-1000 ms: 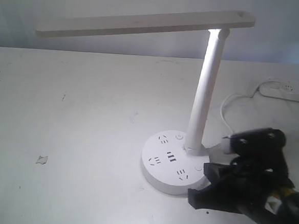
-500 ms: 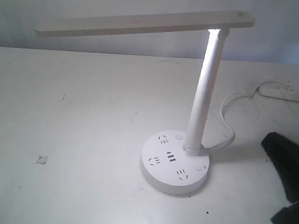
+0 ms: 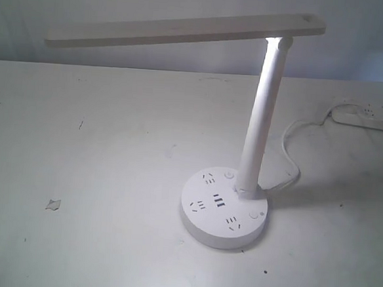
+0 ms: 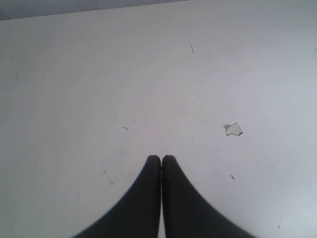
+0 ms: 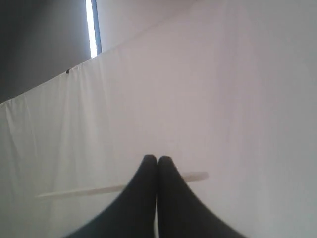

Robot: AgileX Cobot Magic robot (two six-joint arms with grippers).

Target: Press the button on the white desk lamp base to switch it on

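1. Lamp (image 3: 262, 122): white.
2. Base (image 3: 222, 218): white, with black socket holes.
3. Table (image 3: 113, 131): off-white, dark specks; a grey chip (image 3: 54, 204) left of the base.
4. Power strip (image 3: 371, 116): white.
5. Left gripper (image 4: 161, 157), right gripper (image 5: 157, 157): black.

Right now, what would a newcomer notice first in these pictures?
The white desk lamp stands right of centre on the table, its bar head reaching left, light glowing down the stem onto the white desk lamp base. A power strip lies at the far right. In the wrist views, the left tool and right tool are shut.
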